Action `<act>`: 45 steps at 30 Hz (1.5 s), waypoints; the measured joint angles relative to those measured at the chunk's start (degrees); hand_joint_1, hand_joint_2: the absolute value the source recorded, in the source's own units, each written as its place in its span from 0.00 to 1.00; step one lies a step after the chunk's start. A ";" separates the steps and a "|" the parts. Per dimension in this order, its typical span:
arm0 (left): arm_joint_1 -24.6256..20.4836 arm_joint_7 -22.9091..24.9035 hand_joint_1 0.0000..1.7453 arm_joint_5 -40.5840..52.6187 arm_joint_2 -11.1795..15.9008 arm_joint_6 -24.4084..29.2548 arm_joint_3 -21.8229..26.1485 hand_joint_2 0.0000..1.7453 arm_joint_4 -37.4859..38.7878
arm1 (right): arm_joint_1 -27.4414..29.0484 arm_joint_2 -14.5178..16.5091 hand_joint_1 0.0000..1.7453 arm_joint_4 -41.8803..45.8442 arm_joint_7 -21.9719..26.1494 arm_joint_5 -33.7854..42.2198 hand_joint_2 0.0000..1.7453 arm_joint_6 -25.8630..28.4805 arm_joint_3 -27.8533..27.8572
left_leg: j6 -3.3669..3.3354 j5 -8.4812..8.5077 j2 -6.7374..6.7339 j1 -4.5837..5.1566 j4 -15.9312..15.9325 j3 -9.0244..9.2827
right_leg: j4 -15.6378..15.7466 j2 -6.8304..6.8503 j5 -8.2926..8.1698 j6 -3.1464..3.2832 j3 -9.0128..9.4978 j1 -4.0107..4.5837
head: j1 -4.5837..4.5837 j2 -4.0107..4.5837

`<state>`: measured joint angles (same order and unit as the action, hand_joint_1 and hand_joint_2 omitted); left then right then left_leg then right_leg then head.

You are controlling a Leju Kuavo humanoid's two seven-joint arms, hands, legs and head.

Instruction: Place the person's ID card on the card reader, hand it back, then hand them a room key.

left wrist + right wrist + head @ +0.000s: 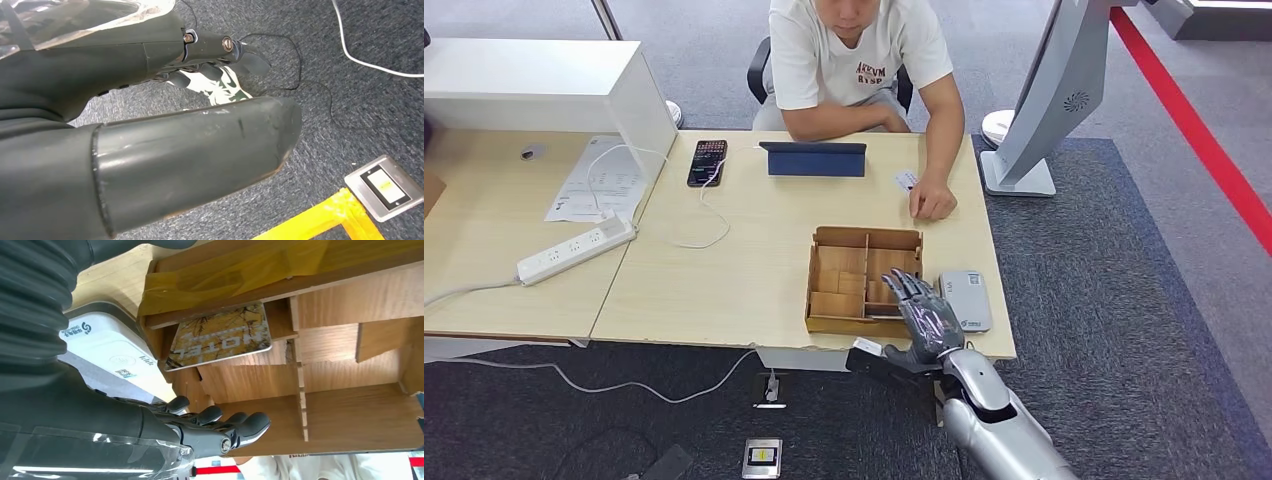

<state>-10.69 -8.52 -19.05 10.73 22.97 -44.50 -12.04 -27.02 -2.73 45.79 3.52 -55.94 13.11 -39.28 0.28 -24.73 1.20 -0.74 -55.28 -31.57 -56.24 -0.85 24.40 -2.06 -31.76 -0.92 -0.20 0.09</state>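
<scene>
The right hand [929,318] reaches in over the near edge of the light wooden table [724,270], fingers extended and slightly apart, holding nothing, above the right compartments of the wooden divider box [864,280]. Just beside the box on its right, near the table's right edge, lies the grey card reader [965,299], a rounded rectangular unit with a smooth top. The right wrist view adds detail: a glossy room key [220,337] printed with "HOTEL" lies tilted in a box compartment, with yellow tape along the plywood wall above it and the reader's white face adjacent. The left wrist view shows the left hand [220,55] hanging over grey carpet, fingers loosely extended with nothing in them, near a metal floor socket [385,186] and yellow tape. Farther across the table, the person's hand [932,200] rests near the right edge, touching the small white ID card [906,180]. A dark tablet [814,158] stands beyond the box.
</scene>
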 joint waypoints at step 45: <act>-0.47 0.28 0.00 2.14 -0.18 -0.43 0.11 0.00 -0.02 | 1.33 -2.61 0.00 5.88 -2.38 1.35 1.00 -2.45 1.40 | 0.00 0.00 -0.03 0.00 0.00 0.04 | 0.01 -0.01 0.00 0.00 0.01 0.00 | 0.00 0.00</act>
<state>-11.16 -8.24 -16.91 10.56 22.55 -44.39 -12.07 -25.69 -5.33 51.67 1.14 -54.59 10.66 -37.88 0.28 -24.73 1.17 -0.74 -55.28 -31.53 -56.24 -0.87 24.40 -2.06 -31.75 -0.92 -0.20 0.09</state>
